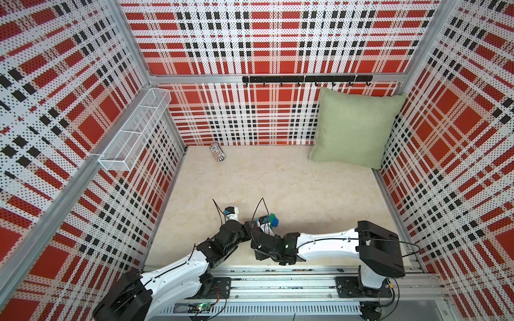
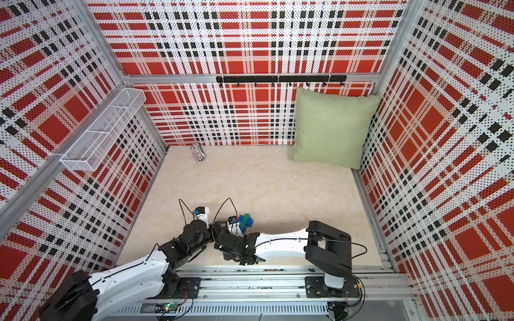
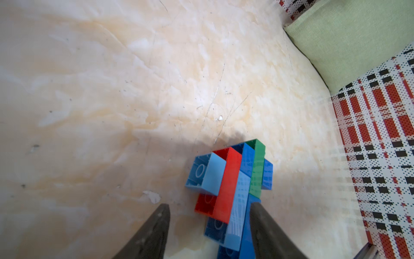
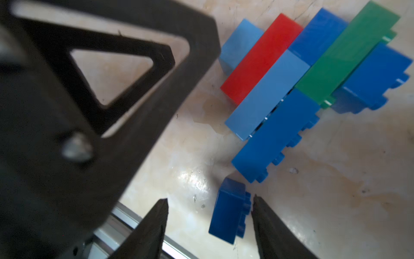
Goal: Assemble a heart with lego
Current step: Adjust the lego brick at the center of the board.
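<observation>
Presently, key relation: the loose blue brick [image 4: 228, 215] lies just off the pointed end of the heart [image 4: 302, 74], not joined, studs sideways.
Heart location: flat on the surface [image 1: 278, 180], near its arm-side edge, mid-width.
Right hand [image 4: 210, 198]: open, straddling the brick; nothing gripped.
Left hand [image 3: 209, 204]: half open around the heart's near end; no grip.
Nearer arm: right.

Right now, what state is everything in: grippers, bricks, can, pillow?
heart: on the table, joined, ungripped
loose blue brick: detached from the heart, on its side
left gripper: open, straddling the heart's end
right gripper: open around the loose blue brick
can: by the back wall, pose unclear
pillow: propped in the back corner
</observation>
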`<state>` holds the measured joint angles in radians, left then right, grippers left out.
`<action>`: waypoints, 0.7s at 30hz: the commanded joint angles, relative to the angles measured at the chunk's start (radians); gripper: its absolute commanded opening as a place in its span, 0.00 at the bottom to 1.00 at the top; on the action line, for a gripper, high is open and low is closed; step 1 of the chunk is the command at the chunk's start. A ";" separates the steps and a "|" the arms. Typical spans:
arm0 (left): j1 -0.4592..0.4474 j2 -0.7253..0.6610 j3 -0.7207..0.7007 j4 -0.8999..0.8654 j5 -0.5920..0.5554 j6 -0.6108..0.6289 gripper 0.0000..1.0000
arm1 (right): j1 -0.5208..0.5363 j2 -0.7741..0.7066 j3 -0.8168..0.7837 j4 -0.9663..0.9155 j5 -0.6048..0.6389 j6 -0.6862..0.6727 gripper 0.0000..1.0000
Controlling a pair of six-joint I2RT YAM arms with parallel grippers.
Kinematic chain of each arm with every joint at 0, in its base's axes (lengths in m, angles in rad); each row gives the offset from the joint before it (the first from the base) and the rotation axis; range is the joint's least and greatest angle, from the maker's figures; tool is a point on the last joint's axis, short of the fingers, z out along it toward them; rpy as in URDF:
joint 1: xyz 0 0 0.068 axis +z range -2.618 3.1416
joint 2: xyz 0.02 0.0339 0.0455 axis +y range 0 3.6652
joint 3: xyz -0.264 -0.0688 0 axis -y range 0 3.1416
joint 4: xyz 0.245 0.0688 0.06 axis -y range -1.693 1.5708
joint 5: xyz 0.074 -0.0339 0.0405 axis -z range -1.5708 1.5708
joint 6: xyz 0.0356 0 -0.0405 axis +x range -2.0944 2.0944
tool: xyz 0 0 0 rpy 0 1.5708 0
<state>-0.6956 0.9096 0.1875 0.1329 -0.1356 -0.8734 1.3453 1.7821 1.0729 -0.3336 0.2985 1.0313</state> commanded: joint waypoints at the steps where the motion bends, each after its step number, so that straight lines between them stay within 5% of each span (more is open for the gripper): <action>1: 0.032 -0.032 -0.011 -0.012 0.004 0.034 0.62 | 0.016 0.049 0.034 -0.096 0.023 0.078 0.59; 21: 0.082 -0.063 -0.030 0.040 0.068 0.048 0.62 | 0.017 0.032 0.031 -0.218 0.123 0.204 0.26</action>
<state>-0.6220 0.8555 0.1616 0.1482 -0.0788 -0.8398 1.3586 1.8545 1.1385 -0.4988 0.3790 1.1934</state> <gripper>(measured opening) 0.619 0.283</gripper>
